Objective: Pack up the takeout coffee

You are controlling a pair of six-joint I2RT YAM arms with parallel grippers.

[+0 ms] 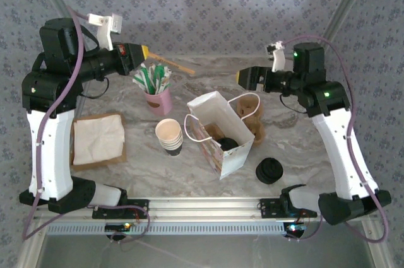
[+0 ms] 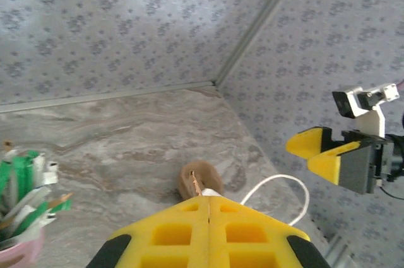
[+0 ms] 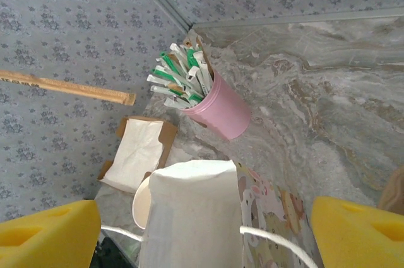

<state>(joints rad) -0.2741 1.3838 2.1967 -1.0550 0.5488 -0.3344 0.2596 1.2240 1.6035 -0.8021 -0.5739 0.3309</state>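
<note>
The coffee [image 1: 227, 144] sat lidded inside the bag [image 1: 235, 159], so packing looked essentially done, with both arms held high and clear of it, the left gripper [image 1: 144, 53] closed on a thin wooden stick and the right gripper [image 1: 242, 77] wide open, empty.

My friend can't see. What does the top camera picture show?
A white paper bag stands mid-table with the lidded takeout coffee inside. Two robot arms hover above, left tool shut, right tool open. Around it sit spare cups, black lids and a pink straw cup.
</note>
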